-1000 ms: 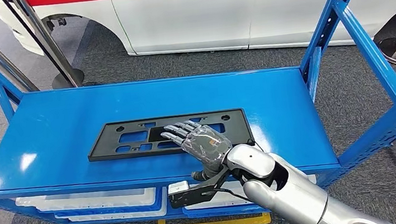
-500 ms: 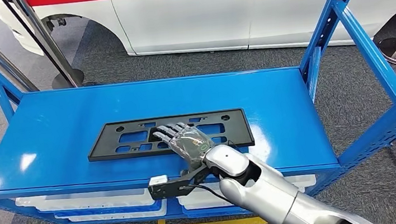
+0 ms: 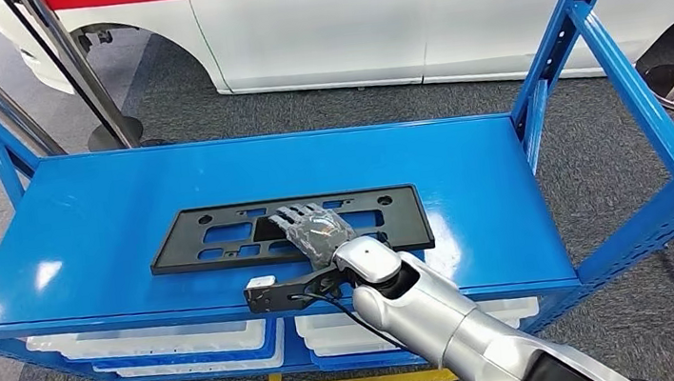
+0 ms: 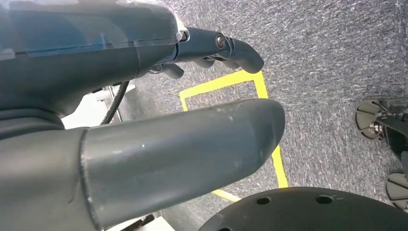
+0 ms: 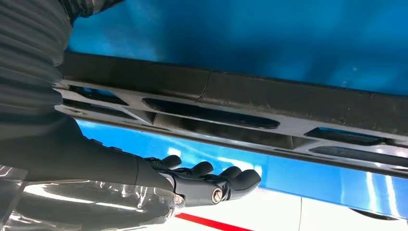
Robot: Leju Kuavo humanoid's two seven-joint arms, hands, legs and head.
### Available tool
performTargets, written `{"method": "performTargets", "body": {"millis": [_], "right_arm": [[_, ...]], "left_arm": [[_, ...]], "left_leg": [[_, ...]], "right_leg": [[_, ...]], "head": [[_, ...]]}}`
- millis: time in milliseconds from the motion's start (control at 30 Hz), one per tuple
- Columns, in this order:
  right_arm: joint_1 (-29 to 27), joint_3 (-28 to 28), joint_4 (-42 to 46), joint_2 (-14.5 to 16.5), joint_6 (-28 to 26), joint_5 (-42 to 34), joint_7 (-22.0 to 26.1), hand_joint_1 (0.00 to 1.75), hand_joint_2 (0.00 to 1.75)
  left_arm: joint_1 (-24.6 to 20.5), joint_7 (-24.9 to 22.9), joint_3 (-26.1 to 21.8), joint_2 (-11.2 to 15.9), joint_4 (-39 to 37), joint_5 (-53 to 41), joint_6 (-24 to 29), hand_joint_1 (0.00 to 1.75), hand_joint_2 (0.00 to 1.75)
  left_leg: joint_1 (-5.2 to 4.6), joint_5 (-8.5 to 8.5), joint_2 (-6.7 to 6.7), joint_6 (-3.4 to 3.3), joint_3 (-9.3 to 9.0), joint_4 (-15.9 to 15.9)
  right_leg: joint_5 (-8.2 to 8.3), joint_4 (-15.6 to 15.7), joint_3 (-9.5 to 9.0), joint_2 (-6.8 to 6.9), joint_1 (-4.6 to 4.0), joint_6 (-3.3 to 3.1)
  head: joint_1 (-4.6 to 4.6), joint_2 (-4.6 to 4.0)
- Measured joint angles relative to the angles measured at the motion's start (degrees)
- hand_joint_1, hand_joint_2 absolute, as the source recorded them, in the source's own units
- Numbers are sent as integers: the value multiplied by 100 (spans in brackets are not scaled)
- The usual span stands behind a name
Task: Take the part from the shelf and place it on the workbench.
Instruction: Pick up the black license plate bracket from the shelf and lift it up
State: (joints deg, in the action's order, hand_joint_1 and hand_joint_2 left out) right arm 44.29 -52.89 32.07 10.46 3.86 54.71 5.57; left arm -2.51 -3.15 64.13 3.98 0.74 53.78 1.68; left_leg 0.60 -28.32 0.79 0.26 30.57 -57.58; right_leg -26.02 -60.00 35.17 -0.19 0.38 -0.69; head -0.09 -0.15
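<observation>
Right robot hand point(image 3: 314, 232) has slid further toward 9 o'clock across the black plate point(image 3: 214, 235), which lies flat mid-shelf point(image 3: 77, 210) as before. Fingers are spread flat over its cutouts, gripping nothing; no lift yet, so the pick seems unstarted. Left robot hand point(image 4: 144, 96) hangs over the floor, grip state unclear.

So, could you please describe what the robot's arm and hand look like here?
The right arm is smooth silver metal with a rounded joint and a black band. The right hand has dark fingers beneath a clear plastic cover. A black bracket with a thin black cable sits at the wrist. The left hand has a thick grey thumb.
</observation>
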Motion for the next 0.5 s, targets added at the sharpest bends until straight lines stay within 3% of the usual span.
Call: {"method": "performTargets", "body": {"millis": [500], "right_arm": [[74,331,-332,239,-128,576,-116,0,175]], "left_arm": [[-2,28,224,0,0,246,-33,0,0]], "left_leg": [[0,0,0,0,-2,0]], "right_leg": [[0,-1,-1,-1,-1,0]], "head": [[0,0]]}}
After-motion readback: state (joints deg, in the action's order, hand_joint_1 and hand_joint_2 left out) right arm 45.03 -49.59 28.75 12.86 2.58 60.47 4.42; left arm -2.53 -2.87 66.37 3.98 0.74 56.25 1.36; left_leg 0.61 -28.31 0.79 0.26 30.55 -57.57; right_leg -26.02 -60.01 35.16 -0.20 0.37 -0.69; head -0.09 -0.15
